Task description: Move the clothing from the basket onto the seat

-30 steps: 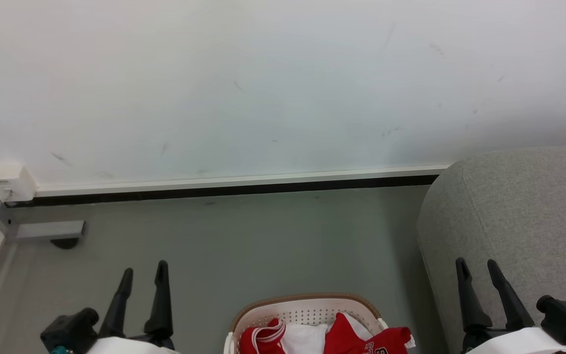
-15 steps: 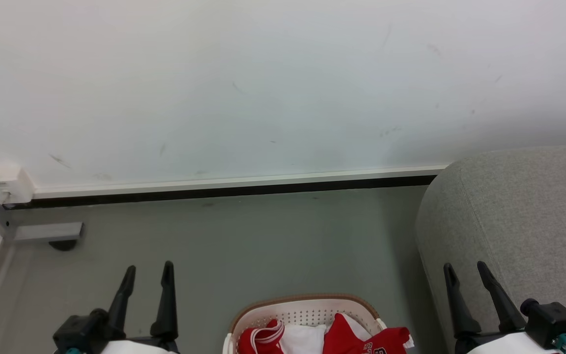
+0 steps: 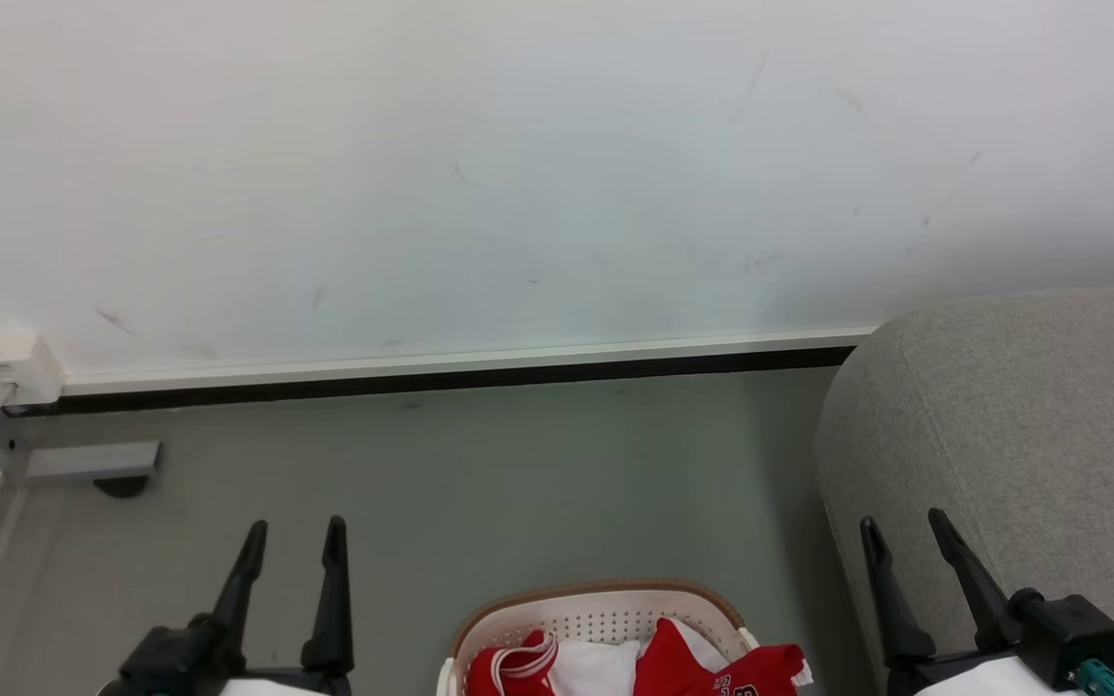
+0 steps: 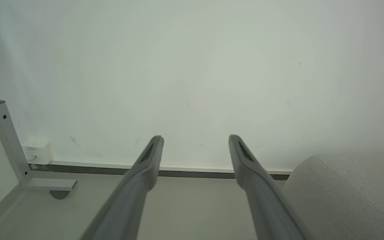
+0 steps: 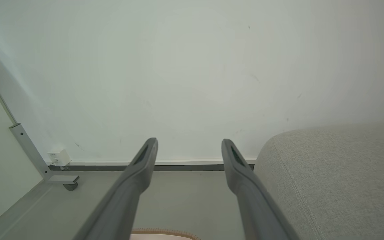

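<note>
At the bottom middle of the head view stands the white basket (image 3: 605, 611) with a tan rim, holding the red and white clothing (image 3: 683, 662). A strip of the basket's rim (image 5: 165, 231) shows in the right wrist view. The grey seat (image 3: 1021, 425) rises at the right; it also shows in the wrist views (image 4: 345, 193) (image 5: 338, 176). My left gripper (image 3: 294, 534) is open at the lower left, left of the basket. My right gripper (image 3: 905, 532) is open at the lower right, in front of the seat's side. Both point at the wall with nothing between the fingers (image 4: 195, 138) (image 5: 189, 141).
A white wall (image 3: 518, 174) with a dark baseboard (image 3: 422, 379) runs across ahead. At the left stand a grey metal post with a foot (image 3: 93, 462) and a small white box (image 3: 11, 360). Grey floor (image 3: 480, 474) lies between the wall and the basket.
The whole head view has shifted slightly, so the camera moved. Both grippers have drawn inward toward the basket, the right one leftward and the left one rightward. Both stay open.
</note>
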### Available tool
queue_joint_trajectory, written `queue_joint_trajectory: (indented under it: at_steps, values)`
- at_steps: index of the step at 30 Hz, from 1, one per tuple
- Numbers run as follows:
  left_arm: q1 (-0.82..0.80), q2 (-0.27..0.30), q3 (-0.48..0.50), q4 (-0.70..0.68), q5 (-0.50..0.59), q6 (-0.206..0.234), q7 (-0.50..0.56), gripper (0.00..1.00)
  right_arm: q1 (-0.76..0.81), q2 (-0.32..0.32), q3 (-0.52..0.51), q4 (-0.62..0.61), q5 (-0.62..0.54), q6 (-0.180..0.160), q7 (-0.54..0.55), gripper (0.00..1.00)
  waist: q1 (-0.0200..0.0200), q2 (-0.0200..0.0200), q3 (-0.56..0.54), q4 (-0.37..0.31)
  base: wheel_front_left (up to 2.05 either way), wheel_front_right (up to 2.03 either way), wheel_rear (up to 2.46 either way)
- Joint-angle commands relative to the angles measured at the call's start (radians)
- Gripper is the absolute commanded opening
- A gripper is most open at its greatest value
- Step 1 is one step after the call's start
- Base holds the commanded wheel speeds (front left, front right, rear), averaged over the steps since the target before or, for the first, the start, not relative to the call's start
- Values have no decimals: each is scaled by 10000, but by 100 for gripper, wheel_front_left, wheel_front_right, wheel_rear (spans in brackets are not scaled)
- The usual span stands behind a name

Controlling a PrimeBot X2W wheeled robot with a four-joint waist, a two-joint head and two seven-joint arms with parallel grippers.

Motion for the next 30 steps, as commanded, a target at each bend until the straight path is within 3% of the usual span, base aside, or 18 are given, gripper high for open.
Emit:
queue_joint_trajectory:
  at_steps: [1,14,30]
  values:
    - [97,90,6,-71,312,23,-124,100,-86,-70,34,-14,-229,-18,-89,100,0,-1,-8,-2,0,0,0]
    - [136,91,53,-80,1009,-79,-349,100,-30,-91,166,-46,-783,-21,-328,100,0,-1,-12,-39,0,0,0]
    - [55,90,101,98,644,-84,-335,100,36,-33,110,-33,-623,-21,-310,100,0,-1,7,32,0,0,0]
